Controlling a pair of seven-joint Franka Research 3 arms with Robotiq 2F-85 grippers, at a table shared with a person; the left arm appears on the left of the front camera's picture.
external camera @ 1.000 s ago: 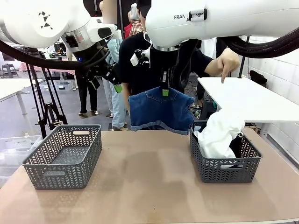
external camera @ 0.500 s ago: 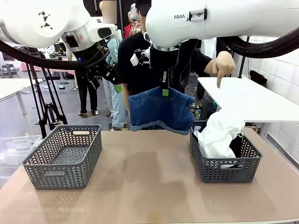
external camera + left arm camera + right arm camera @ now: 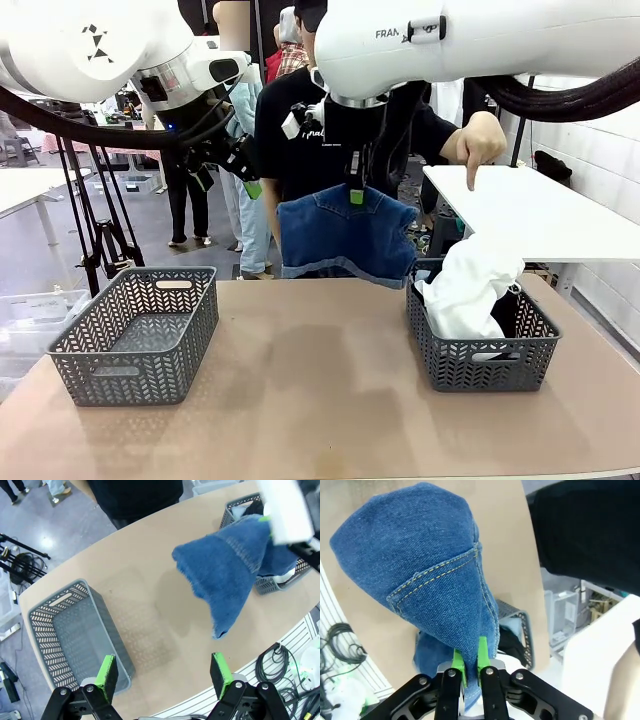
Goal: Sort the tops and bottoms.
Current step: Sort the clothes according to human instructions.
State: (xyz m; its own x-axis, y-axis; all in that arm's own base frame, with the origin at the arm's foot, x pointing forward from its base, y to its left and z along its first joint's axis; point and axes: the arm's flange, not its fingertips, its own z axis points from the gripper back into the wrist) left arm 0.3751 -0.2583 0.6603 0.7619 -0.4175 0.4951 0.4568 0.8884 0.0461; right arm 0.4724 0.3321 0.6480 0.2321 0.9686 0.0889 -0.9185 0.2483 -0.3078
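Left gripper (image 3: 250,180): raised above the left basket (image 3: 135,335), jaws apart, holding nothing. Right gripper (image 3: 355,192): clamped on the denim shorts (image 3: 345,238), hung above the tan table (image 3: 320,400). Person's hand (image 3: 478,140): pointed down over a white side table (image 3: 540,210). White top (image 3: 468,285): heaped in the right basket (image 3: 480,365). Stitched pocket seam (image 3: 440,575) seen from the right wrist.

Shorts (image 3: 345,238) hang above the table (image 3: 320,390), between two baskets (image 3: 135,335)
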